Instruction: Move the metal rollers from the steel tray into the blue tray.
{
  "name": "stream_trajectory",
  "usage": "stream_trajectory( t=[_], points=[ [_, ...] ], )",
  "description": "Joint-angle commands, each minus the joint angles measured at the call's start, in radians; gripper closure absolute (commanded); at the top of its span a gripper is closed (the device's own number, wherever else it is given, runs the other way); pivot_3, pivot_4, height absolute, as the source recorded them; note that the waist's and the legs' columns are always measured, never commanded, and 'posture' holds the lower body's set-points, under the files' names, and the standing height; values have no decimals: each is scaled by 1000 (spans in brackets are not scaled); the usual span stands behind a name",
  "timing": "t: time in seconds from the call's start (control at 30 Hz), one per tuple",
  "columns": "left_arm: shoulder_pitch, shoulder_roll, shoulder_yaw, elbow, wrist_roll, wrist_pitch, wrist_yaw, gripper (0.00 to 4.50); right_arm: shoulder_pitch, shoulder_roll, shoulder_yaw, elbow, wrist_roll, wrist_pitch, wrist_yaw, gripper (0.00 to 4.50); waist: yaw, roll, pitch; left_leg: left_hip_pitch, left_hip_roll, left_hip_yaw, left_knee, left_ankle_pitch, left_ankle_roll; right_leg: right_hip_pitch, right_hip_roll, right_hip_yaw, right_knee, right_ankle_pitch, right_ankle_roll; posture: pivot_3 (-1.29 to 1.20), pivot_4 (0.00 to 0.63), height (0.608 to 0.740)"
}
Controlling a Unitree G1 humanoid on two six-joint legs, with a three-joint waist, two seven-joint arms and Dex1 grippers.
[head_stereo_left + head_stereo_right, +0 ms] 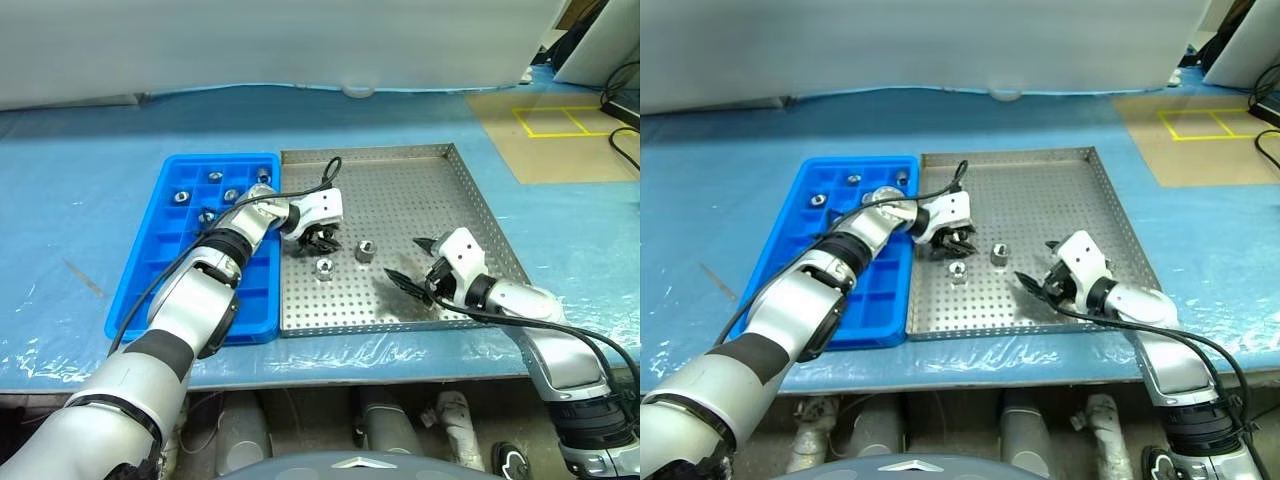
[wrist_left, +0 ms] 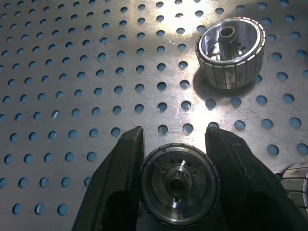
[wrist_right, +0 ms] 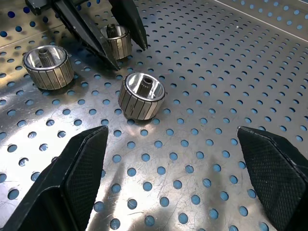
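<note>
Left gripper (image 2: pixel 175 180) clamped on one roller (image 2: pixel 178 185) on steel tray (image 1: pixel 470 190); two loose rollers (image 1: pixel 365 250) nearby. Right gripper (image 1: pixel 412 262) spread wide, empty. More rollers (image 1: pixel 182 196) in blue tray (image 1: pixel 150 270).

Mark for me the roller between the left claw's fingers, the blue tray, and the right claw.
roller between the fingers (image 2: pixel 178 185), left wrist view, its top face.
blue tray (image 1: pixel 140 285), left eye view, bare compartments on its left side.
right claw (image 3: pixel 190 178), right wrist view, midway between its fingertips.

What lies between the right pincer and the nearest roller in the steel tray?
Only bare perforated steel tray floor separates the open right pincer from that roller, per the right wrist view.
</note>
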Motion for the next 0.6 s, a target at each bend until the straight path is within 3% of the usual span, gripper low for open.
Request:
stream_trajectory(
  t=[0.03, 0.23, 0.47, 0.6],
  points=[
    [-21, -17, 140, -56, -143, 36, -1, 2764, -18, -5, -28, -47, 16, -7, 3, 0, 1, 0, 0, 0, 0, 0, 0, 0, 0, 0, 0, 0, 0, 0, 0, -295, 150, 740],
    [50, -30, 346, -237, -322, 46, 163, 2764, -123, 49, -58, -35, 141, 23, 37, 0, 0, 0, 0, 0, 0, 0, 0, 0, 1, -1, 0, 0, 0, 0, 0, -177, 150, 740],
    [418, -88, 400, -886, -463, 218, 368, 2764, -383, 131, -80, 103, 324, 87, 133, 0, 15, 0, 1, -2, 1, 0, 0, -1, 1, -1, 0, -2, 0, 0, -1, 32, 150, 740],
    [589, -97, 371, -1118, -433, 270, 489, 2764, -478, 154, -36, 204, 318, 73, 195, 0, 45, 0, 1, -6, 2, -2, 0, -1, 2, -2, -1, -6, 0, 0, -1, 168, 150, 740]
  ],
)
